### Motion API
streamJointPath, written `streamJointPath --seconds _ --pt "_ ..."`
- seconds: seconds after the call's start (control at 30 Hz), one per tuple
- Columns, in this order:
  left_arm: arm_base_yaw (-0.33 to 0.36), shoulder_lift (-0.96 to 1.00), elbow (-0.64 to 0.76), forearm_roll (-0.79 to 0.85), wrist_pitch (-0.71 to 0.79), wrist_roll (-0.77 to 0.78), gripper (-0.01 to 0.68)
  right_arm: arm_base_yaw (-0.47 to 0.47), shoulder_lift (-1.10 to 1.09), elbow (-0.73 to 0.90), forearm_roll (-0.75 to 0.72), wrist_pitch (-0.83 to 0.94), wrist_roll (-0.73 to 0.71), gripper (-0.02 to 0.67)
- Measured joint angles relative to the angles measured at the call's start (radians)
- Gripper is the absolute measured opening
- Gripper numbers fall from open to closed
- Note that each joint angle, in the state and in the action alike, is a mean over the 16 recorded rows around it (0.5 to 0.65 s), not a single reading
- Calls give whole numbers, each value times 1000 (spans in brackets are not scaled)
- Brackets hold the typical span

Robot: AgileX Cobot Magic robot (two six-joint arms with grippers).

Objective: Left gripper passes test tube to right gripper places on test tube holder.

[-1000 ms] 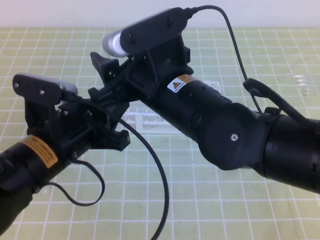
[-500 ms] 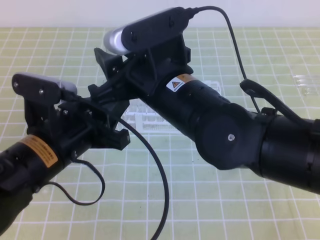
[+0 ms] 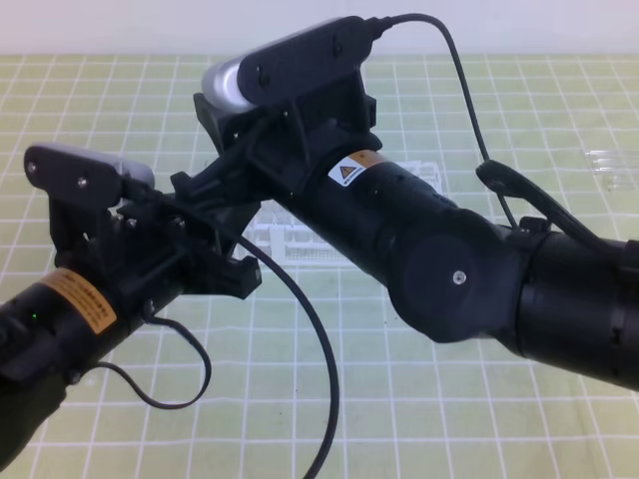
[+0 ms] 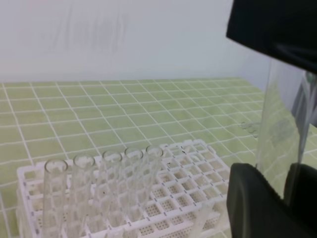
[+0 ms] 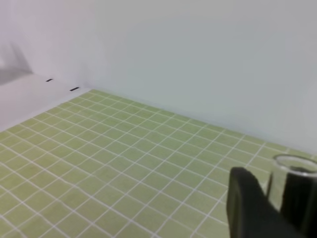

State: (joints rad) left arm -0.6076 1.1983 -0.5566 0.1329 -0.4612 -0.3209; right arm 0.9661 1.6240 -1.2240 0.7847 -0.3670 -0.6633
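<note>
- test tube (image 4: 277,129): clear thin glass, stands upright in left wrist view, faint reflections on the wall, lower part sits between two black fingers (image 4: 252,203)
- same tube in right wrist view: open round rim (image 5: 295,164) shows at top, clear glass, set between two black fingers (image 5: 247,203) there
- left gripper (image 3: 205,235): jaws narrow, closed on the tube's lower part; dark arm with yellow-orange label, low on the left in the high view
- right gripper (image 3: 225,135): jaws partway in around the tube's top end; cannot tell if the pads actually touch the glass
- the two grippers meet above the mat, right one just above the left; tube itself hidden by them in the high view
- test tube holder (image 4: 188,198): white lattice rack with square holes, on the green grid mat (image 3: 419,399), below and behind the grippers
- five other clear tubes (image 4: 104,188) stand upright in a row in the rack's near-left holes
- more clear glass pieces (image 3: 609,170) lie on the mat at far right, blurry
</note>
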Motion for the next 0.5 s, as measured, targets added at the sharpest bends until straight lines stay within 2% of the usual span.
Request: streamJointPath --seconds 0.23,0.5 --pt "0 -1 0 0 -5 0 23 2 0 -1 0 -2 5 114" --pt "0 1 0 1 1 0 61 3 0 -1 1 -6 8 99"
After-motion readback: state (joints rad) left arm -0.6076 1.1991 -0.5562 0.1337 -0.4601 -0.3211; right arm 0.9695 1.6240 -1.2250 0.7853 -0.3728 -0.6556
